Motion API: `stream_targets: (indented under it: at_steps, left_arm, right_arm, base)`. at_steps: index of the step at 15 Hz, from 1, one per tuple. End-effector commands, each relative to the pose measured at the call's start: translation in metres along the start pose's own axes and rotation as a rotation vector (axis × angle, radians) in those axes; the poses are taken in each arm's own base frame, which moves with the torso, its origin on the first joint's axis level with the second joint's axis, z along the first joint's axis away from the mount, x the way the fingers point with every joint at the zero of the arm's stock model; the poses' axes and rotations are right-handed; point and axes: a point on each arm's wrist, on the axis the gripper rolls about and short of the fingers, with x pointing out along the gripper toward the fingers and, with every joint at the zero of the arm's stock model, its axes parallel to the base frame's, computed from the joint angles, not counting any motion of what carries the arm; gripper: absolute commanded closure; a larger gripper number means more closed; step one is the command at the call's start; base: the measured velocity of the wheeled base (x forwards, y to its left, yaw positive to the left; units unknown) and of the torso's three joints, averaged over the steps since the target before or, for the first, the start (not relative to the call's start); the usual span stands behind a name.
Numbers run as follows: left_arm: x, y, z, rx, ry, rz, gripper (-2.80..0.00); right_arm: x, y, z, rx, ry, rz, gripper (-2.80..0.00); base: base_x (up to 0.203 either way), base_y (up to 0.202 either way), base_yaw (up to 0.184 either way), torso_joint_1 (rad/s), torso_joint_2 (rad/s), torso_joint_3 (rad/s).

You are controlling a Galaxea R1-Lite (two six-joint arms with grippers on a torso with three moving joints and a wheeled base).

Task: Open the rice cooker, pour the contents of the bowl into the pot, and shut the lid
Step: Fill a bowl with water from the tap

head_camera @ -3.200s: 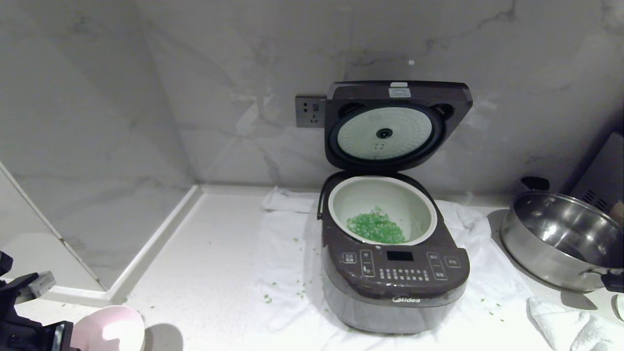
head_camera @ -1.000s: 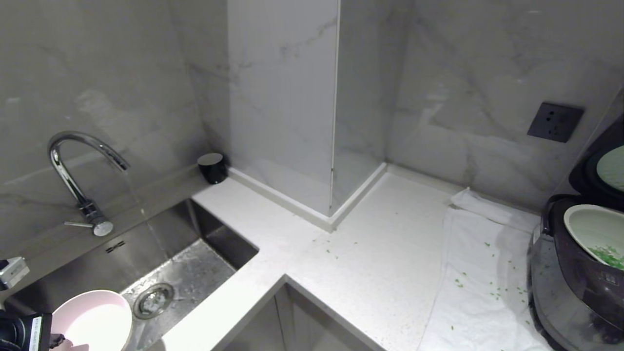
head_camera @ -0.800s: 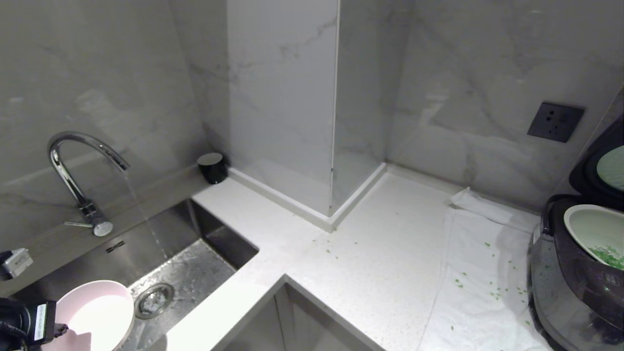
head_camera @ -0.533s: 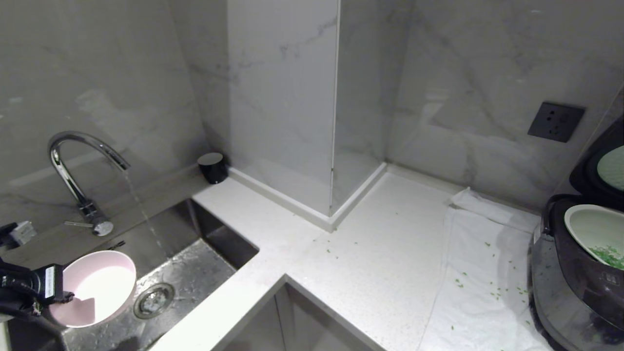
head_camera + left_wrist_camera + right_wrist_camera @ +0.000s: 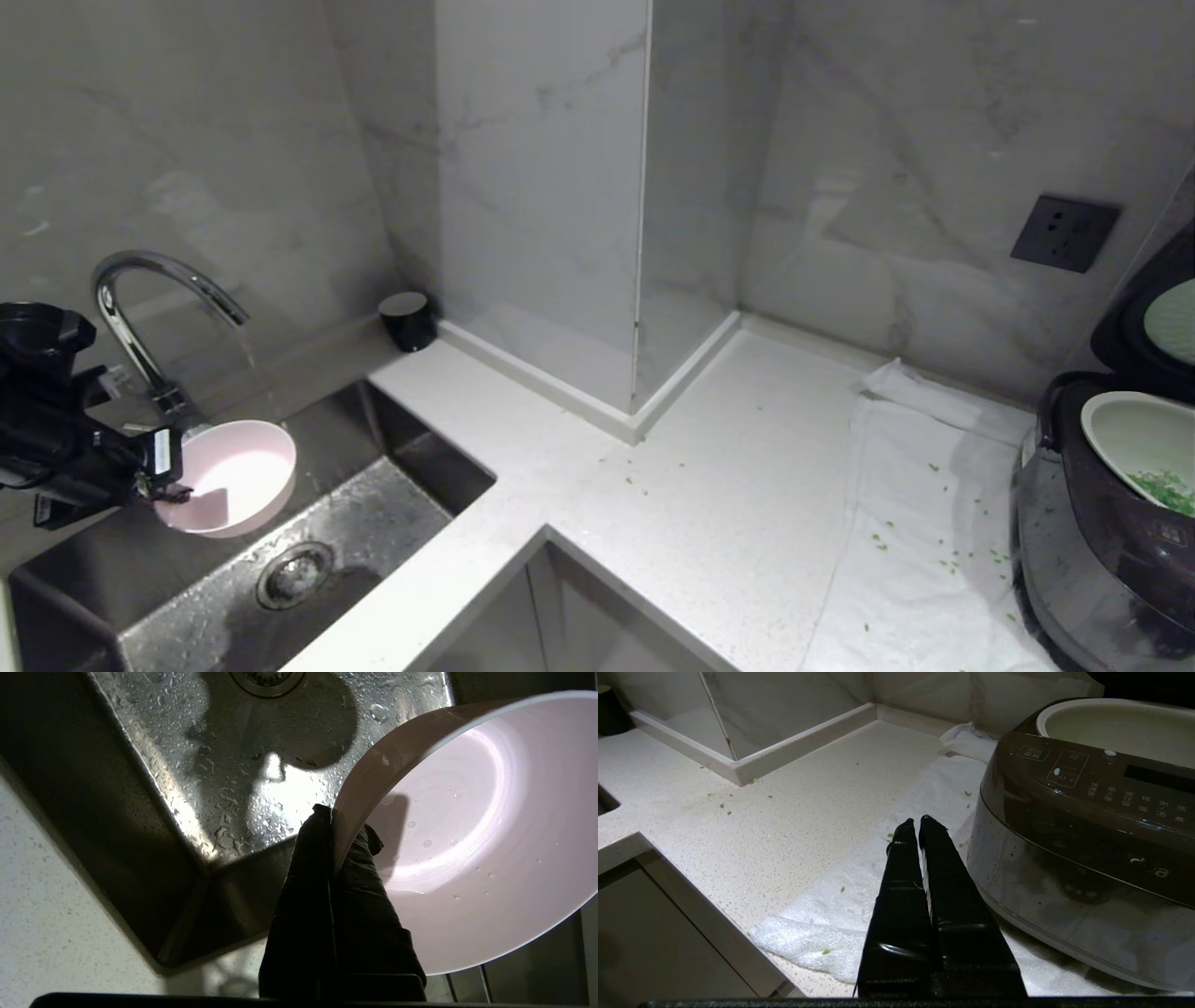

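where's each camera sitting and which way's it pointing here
Head view: high on the robot, looking forward and down at the sink, counter corner and rice cooker; the left gripper holds the bowl at the faucet.
Left wrist view: behind shut jaws pinching the bowl's rim, facing down into the sink.
Right wrist view: behind the right gripper, empty, facing the towel beside the cooker.
Shared: bowl and sink in head and left wrist; cooker and towel in head and right wrist.

A speckled white counter (image 5: pixel 709 485) carries a white towel (image 5: pixel 920 551) beneath the rice cooker (image 5: pixel 1102 523), beside the right gripper (image 5: pixel 920 823).
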Motion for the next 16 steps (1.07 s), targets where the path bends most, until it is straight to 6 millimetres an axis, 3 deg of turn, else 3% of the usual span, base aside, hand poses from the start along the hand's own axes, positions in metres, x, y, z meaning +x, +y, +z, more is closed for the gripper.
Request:
stream_targets:
  at_steps: [1, 6, 10, 14, 16]
  left_arm:
    - [0.042, -0.008, 0.024, -0.016, 0.075, 0.033, 0.00]
    - [0.081, -0.018, 0.058, -0.056, 0.079, 0.055, 0.00]
    - [0.121, -0.017, 0.086, -0.196, 0.101, 0.085, 0.00]
    - [0.141, -0.008, 0.106, -0.331, 0.034, 0.122, 0.00]
    - [0.141, 0.002, 0.111, -0.364, 0.004, 0.128, 0.00]
  right_arm:
    - [0.000, 0.000, 0.000, 0.000, 0.001, 0.001, 0.00]
    - [0.000, 0.000, 0.000, 0.000, 0.002, 0.000, 0.00]
    - [0.000, 0.000, -0.001, 0.000, 0.002, 0.000, 0.00]
    - [0.000, 0.000, 0.000, 0.000, 0.001, 0.002, 0.00]
    - [0.000, 0.000, 0.000, 0.000, 0.001, 0.000, 0.00]
  base:
    - [0.000, 0.000, 0.000, 0.000, 0.00, 0.000]
    - [0.000, 0.000, 0.000, 0.000, 0.00, 0.000]
    - [0.000, 0.000, 0.000, 0.000, 0.00, 0.000]
    - [0.000, 0.000, 0.000, 0.000, 0.00, 0.000]
    - [0.000, 0.000, 0.000, 0.000, 0.00, 0.000]
